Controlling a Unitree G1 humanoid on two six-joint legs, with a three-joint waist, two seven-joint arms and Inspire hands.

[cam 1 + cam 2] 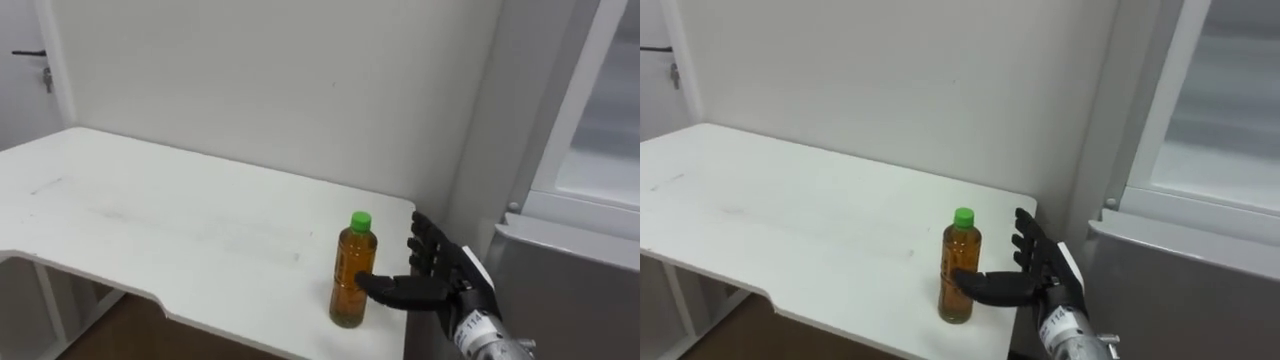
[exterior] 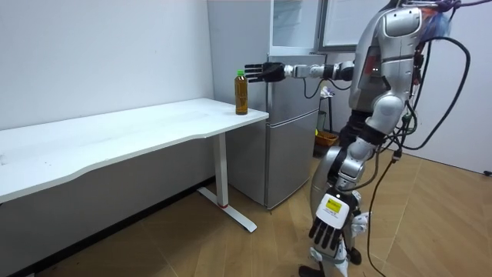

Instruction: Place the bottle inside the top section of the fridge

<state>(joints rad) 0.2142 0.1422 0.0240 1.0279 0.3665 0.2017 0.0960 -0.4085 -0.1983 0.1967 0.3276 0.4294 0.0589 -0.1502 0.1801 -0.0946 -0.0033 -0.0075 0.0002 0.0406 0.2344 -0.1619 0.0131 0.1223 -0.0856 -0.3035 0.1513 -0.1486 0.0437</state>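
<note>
While the bottle (image 1: 352, 275) stands upright on the white table (image 1: 150, 220), just right of centre low in the left eye view, the robot's right hand (image 1: 435, 270) reaches in from the lower right and sits just beside it. That hand is spread wide: its fingers (image 1: 425, 240) point up, straight and apart, on the bottle's right, and its thumb (image 1: 378, 287) stretches across to the bottle's lower side, where it seems to touch. Nothing is curled round the bottle. The bottle has a green cap and amber liquid, and it rests near the table's end corner, close to the front edge.

To the right of the table stands the grey fridge (image 1: 560, 290), filling the right side of the frame, with a white-framed upper part above its grey lower door. A plain pale wall (image 1: 300, 80) runs behind the table, and a door handle (image 1: 30, 55) shows at the upper left.

From the room view, the robot stands on the wooden floor (image 2: 438, 208) in front of the fridge, right of centre, with its right arm held out level toward the bottle at the table's corner. Its left hand (image 2: 327, 228) hangs low near the bottom of the frame, fingers straight and loose, holding nothing.
</note>
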